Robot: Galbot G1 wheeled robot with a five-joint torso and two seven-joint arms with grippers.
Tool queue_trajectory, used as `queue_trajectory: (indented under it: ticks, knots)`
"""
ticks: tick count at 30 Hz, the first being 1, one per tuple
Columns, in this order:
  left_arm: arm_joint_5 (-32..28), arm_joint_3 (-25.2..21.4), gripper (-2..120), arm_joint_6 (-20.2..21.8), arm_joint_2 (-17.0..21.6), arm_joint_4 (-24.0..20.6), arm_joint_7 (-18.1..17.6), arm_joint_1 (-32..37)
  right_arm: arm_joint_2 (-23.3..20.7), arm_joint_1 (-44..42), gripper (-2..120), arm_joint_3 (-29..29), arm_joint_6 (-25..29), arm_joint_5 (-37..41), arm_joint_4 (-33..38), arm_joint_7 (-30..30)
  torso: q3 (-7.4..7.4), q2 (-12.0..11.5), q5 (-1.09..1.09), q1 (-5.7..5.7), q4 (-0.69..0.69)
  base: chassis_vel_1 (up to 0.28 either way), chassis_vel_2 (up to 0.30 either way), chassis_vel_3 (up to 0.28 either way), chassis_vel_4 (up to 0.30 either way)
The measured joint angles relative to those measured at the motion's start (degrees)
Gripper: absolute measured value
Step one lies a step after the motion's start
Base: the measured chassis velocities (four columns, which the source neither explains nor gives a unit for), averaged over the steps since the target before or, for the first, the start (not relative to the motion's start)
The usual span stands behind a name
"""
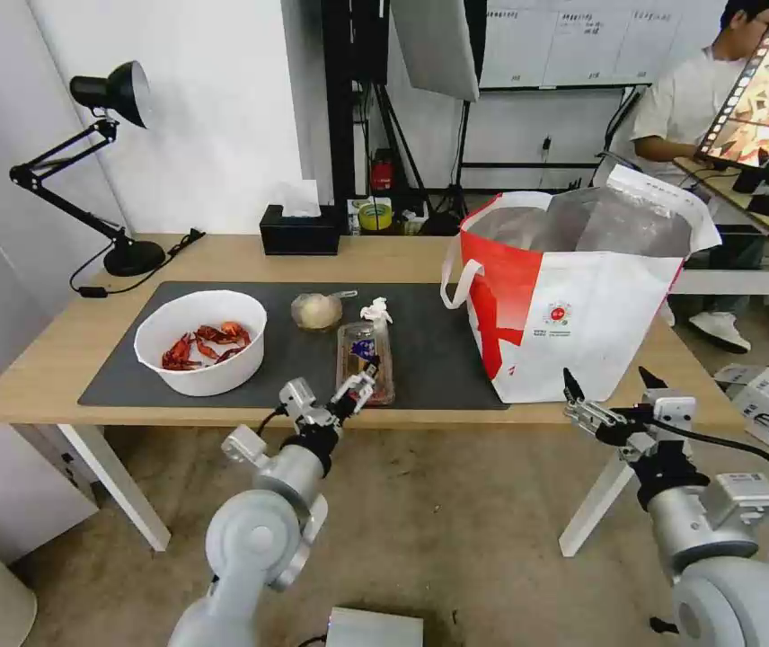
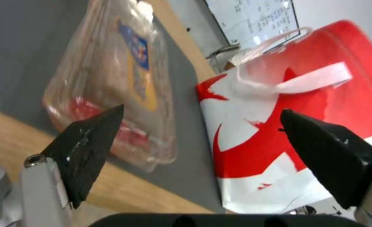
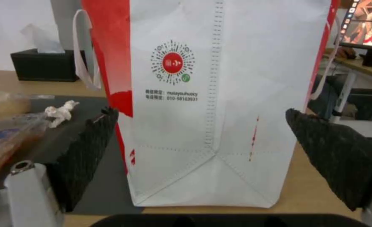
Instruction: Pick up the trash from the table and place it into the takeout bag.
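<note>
Nearest you, both arms hang off the table's front edge. Your left gripper point(image 1: 359, 382) sits at approx 6 o'clock of the scene, fingers spread w/ nothing between them, tips just over the near end of the clear rectangular plastic trays point(image 1: 366, 362); in the left wrist view the dark fingers point(image 2: 85, 148) frame the trays' near end point(image 2: 110, 91), apart from it. Your right gripper point(image 1: 607, 385) hovers at approx 4 o'clock, also spread wide & empty, pointed at the near face of the takeout bag point(image 1: 573, 314); right wrist view has the bag's white side w/ round logo point(image 3: 173, 63) squarely between the fingers point(image 3: 85, 154), not touching. Next out, the light-wood table point(image 1: 43, 368) carries the dark grey mat point(image 1: 429, 341). On the mat: the trays lie stacked near the front edge at centre; the white round bowl of red crayfish shells point(image 1: 201, 341) stands at 9 o'clock of the trays, well apart. Just beyond the trays, the small clear cup of beige food point(image 1: 316, 310) at 11 o'clock & the crumpled white tissue point(image 1: 375, 311) at 12, close beside each other. The bag stands upright at 3 o'clock of the trays, mouth open, foil lining showing, a white loop handle point(image 1: 458, 279) hanging toward the tissue. Farthest back, the black tissue box point(image 1: 300, 231) at 12 o'clock & the black desk lamp point(image 1: 106, 162) at 10.
</note>
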Motion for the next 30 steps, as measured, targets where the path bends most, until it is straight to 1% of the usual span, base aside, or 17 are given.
queue_trajectory:
  ticks: [4, 7, 8, 9, 11, 15, 17, 18, 19, 22, 23, 26, 27, 30]
  knots:
    - [0.0, 0.3, 97, 0.0, -0.4, 0.6, 0.0, -0.3, -0.7, 0.3, 100, 0.0, 0.0, 0.7, -0.1, 0.1, 0.00, 0.0, 0.00, 0.00, 0.00, 0.000, 0.000, 0.000, 0.000]
    - [0.3, 0.8, 90, 0.0, -0.8, 1.0, 0.0, -0.4, -2.2, 1.1, 100, 0.0, 0.0, 2.6, -0.3, 0.4, 0.00, 0.0, 0.00, 0.00, 0.00, 0.000, 0.000, 0.000, 0.000]
    - [0.3, 0.8, 90, 0.0, -0.8, 1.0, 0.0, -0.4, -2.2, 1.1, 100, 0.0, 0.0, 2.6, -0.3, 0.4, 0.00, 0.0, 0.00, 0.00, 0.00, 0.000, 0.000, 0.000, 0.000]
    - [0.7, 1.0, 83, 0.0, -0.9, 1.3, 0.0, -0.5, -3.1, 1.7, 99, -0.2, 0.0, 3.8, -0.5, 0.8, 0.00, 0.0, 0.00, 0.00, 0.00, 0.000, 0.000, 0.000, 0.000]
    - [1.2, 1.5, 75, -0.1, -0.7, 2.1, 0.0, -1.2, -4.3, 2.5, 98, -0.3, 0.0, 5.7, -0.8, 1.3, 0.00, 0.0, 0.00, 0.00, 0.00, 0.000, 0.000, 0.000, 0.000]
    - [1.3, 1.8, 72, -0.2, -0.5, 2.7, 0.0, -1.8, -5.4, 3.3, 97, -1.2, -0.1, 7.9, -1.2, 1.7, 0.00, 0.0, 0.00, 0.00, -0.01, 0.000, 0.000, 0.000, 0.000]
    - [1.6, 1.8, 71, -0.5, -0.1, 3.1, 0.0, -2.0, -6.4, 4.3, 97, -2.7, -0.1, 10.4, -1.6, 2.4, 0.00, 0.0, 0.00, 0.00, 0.00, 0.000, 0.000, 0.000, 0.000]
    - [1.8, 1.8, 69, -0.6, 0.2, 3.3, 0.0, -2.1, -6.9, 4.8, 97, -3.5, -0.2, 11.8, -1.8, 2.8, 0.00, 0.0, 0.00, 0.00, 0.00, 0.000, 0.000, 0.000, 0.000]
    - [1.8, 1.8, 69, -0.6, 0.2, 3.3, 0.0, -2.1, -6.9, 4.8, 97, -3.5, -0.2, 11.8, -1.8, 2.8, 0.00, 0.0, 0.00, 0.00, 0.00, 0.000, 0.000, 0.000, 0.000]
    - [2.7, 1.7, 61, -1.2, 1.0, 3.8, 0.1, -2.1, -8.3, 6.2, 97, -5.8, -0.4, 16.7, -2.4, 4.2, 0.00, 0.0, 0.00, 0.00, 0.00, 0.000, 0.000, 0.000, 0.000]
    - [2.7, 1.7, 61, -1.2, 1.0, 3.8, 0.1, -2.1, -8.3, 6.2, 97, -5.8, -0.4, 16.7, -2.4, 4.2, 0.00, 0.0, 0.00, 0.00, 0.00, 0.000, 0.000, 0.000, 0.000]
    - [2.8, 1.6, 59, -1.4, 1.6, 4.2, 0.2, -2.0, -9.9, 8.1, 97, -8.2, -2.1, 21.6, -2.9, 6.3, 0.00, 0.0, 0.00, 0.00, 0.00, 0.000, 0.000, 0.000, 0.000]
    - [2.8, 1.6, 59, -1.4, 1.6, 4.2, 0.2, -2.0, -9.9, 8.1, 97, -8.2, -2.1, 21.6, -2.9, 6.3, 0.00, 0.0, 0.00, 0.00, 0.00, 0.000, 0.000, 0.000, 0.000]
    - [2.8, 1.5, 59, -1.4, 1.8, 4.4, 0.3, -2.0, -12.1, 10.5, 96, -10.6, -3.0, 26.2, -4.0, 8.5, 0.00, 0.0, 0.00, 0.00, 0.00, 0.000, 0.000, 0.000, 0.000]
